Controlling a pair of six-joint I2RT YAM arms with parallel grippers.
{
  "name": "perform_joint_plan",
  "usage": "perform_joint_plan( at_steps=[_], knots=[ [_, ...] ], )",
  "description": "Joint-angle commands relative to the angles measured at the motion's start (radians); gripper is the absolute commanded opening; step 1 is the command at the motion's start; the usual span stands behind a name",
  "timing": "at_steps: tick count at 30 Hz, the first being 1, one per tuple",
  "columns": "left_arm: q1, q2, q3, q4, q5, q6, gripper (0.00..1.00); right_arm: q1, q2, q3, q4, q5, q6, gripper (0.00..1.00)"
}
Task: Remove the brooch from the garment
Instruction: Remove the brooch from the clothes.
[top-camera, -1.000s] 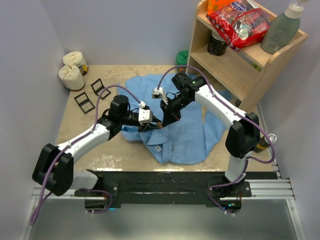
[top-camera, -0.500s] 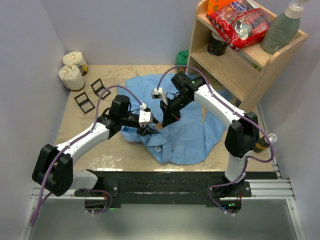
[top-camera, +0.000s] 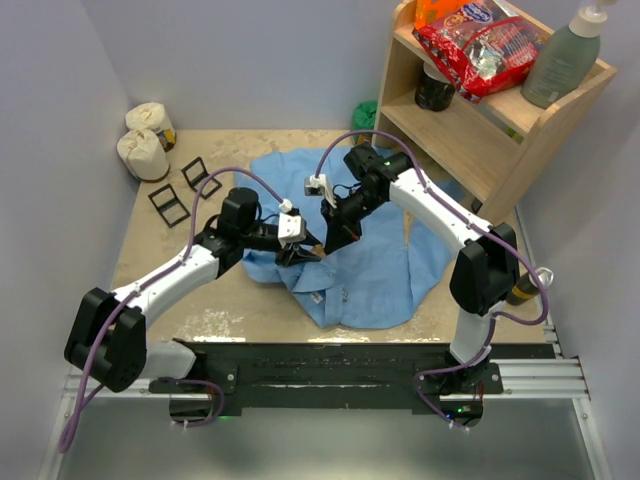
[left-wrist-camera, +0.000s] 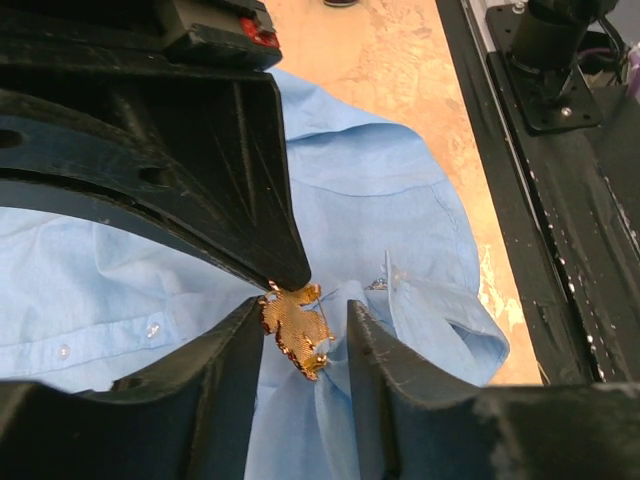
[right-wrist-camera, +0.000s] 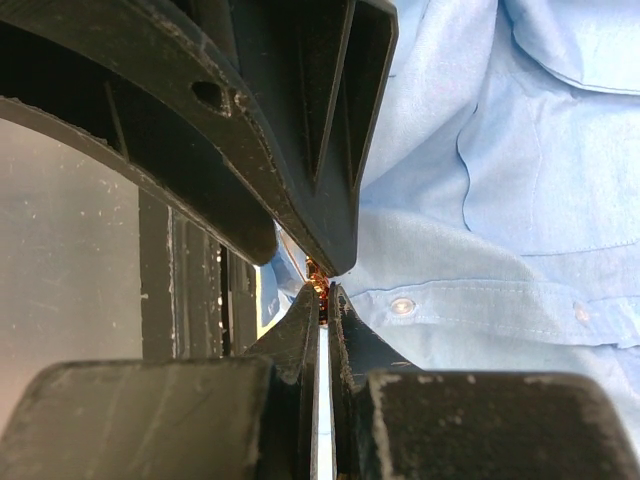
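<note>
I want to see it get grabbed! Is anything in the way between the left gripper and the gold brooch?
Nothing visible is in the way. The brooch lies bare on the garment, right between the open fingers of the left gripper. The right gripper is shut on its top edge, not covering it.

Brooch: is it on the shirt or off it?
On, it seems: the brooch lies on a raised fold of the shirt, inside the open left gripper. Whether its pin is undone, I cannot tell.

No legible txt; print on red snack bag (top-camera: 480, 45) too blurry.
</note>
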Motion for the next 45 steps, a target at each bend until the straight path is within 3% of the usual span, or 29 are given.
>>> perform_joint_plan(
  at_steps=[1,10,20,35,45],
  knots=[
    [-0.008,0.004,0.039,0.051,-0.012,-0.066,0.40,-0.007,-0.044,0.019,0.028,-0.032,0.014,0.00],
    [-0.056,0.008,0.062,-0.035,-0.137,-0.021,0.20,-0.007,-0.046,0.017,0.043,-0.022,0.029,0.00],
    [-0.077,0.006,0.070,-0.090,-0.211,-0.021,0.12,-0.007,-0.038,0.020,0.048,-0.020,0.037,0.00],
    [-0.077,-0.008,0.072,-0.094,-0.150,-0.023,0.21,-0.007,-0.042,0.007,0.067,-0.009,0.046,0.00],
    [-0.077,-0.028,0.076,-0.153,-0.144,0.021,0.39,-0.013,-0.053,-0.003,0.074,-0.003,0.049,0.00]
  ],
)
